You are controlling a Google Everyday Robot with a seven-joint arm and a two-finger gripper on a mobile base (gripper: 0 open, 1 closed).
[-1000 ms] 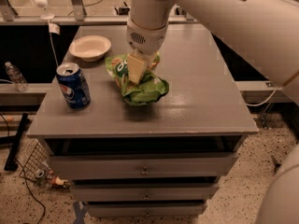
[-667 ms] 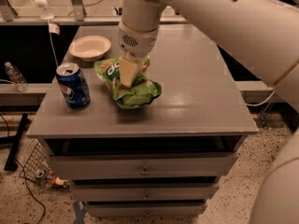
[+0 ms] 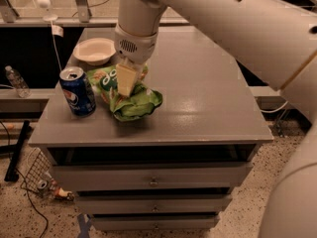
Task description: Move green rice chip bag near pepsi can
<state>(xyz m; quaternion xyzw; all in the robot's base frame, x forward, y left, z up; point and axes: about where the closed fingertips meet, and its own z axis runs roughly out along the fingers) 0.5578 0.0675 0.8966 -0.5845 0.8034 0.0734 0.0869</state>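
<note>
Camera view looks down on the gripper (image 3: 125,89), which hangs from the big pale arm (image 3: 223,19) over the left half of the table (image 3: 208,98) and is closed on the bag (image 3: 138,105). One pale, wedge-shaped finger (image 3: 126,77) shows in front, pointing straight down and pressed into the bag's upper middle; the other is hidden behind the foil. The bag is crumpled around the grip: its white-lettered upper part spreads to the left, towards the can (image 3: 78,90), and its lower edge bunches into a bright green fold towards the table's front. Its underside looks to rest on the grey tabletop, though whether any of it is raised cannot be told.

Just left of the bag the can stands upright near the table's front left corner, its logo facing the camera and its silver top showing. The bag's left edge runs in behind the can's right side; whether the two touch cannot be told.

Behind both, near the rear left edge, sits a white bowl (image 3: 94,51), apart from can and bag alike. The right half of the tabletop shows a soft glare.

Under the tabletop is a stack of grey drawers (image 3: 153,175) with small knobs. Off the table to the left, a clear bottle (image 3: 16,81) stands on a lower ledge, and a dark cable (image 3: 29,205) trails over the speckled floor
</note>
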